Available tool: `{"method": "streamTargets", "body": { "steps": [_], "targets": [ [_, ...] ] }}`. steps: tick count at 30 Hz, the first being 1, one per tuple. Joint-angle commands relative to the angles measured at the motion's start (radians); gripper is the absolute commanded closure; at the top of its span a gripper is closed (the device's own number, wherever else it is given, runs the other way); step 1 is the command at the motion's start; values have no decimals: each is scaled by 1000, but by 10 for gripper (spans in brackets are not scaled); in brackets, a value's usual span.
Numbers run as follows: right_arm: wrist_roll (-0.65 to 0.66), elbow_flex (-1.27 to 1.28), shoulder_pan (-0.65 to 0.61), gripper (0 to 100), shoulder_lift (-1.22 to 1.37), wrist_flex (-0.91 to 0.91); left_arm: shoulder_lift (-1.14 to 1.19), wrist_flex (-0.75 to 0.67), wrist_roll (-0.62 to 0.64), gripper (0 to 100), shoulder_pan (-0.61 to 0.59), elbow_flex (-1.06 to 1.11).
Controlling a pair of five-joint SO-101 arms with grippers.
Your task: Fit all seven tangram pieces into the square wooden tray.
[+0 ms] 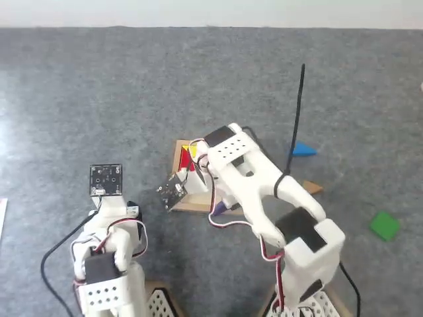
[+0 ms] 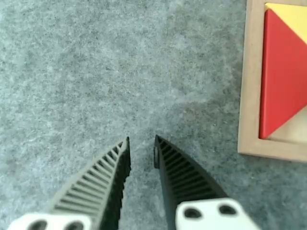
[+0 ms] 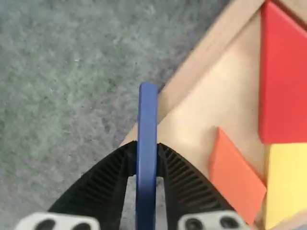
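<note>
The square wooden tray [image 3: 201, 52] holds a red triangle [image 3: 283, 76], a yellow piece [image 3: 288, 187] and an orange piece [image 3: 235, 177]. My right gripper [image 3: 146, 148] is shut on a dark blue piece [image 3: 147, 110], held on edge just above the tray's corner rim. In the high view the right arm [image 1: 244, 172] covers most of the tray [image 1: 182, 205]. Beside the tray's rim [image 2: 249, 81], my left gripper [image 2: 141, 140] hangs over bare carpet, narrowly open with nothing between its fingers.
To the right of the tray, three loose pieces lie on the grey carpet: a light blue triangle [image 1: 303, 150], a brown piece [image 1: 312, 187] and a green square [image 1: 384, 225]. The left arm [image 1: 109, 238] stands at the lower left.
</note>
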Motion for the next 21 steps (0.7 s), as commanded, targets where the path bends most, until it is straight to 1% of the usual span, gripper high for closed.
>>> {"method": "streamTargets", "body": {
  "steps": [1, 3, 6, 9, 19, 21],
  "targets": [
    [20, -49, 8, 943, 1, 4, -18, 3, -2, 918, 2, -12],
    [20, -49, 7, 931, 4, -1, -18, 3, -2, 918, 2, -12],
    [20, -49, 7, 870, 5, -2, -18, 3, -2, 918, 2, -12],
    [20, -49, 13, 822, 7, -42, -18, 3, -2, 918, 2, -12],
    [15, -84, 27, 811, -2, -51, -18, 3, -2, 918, 2, -12],
    [-20, -121, 35, 814, -4, -39, -18, 3, -2, 918, 2, -12]
  ]
}}
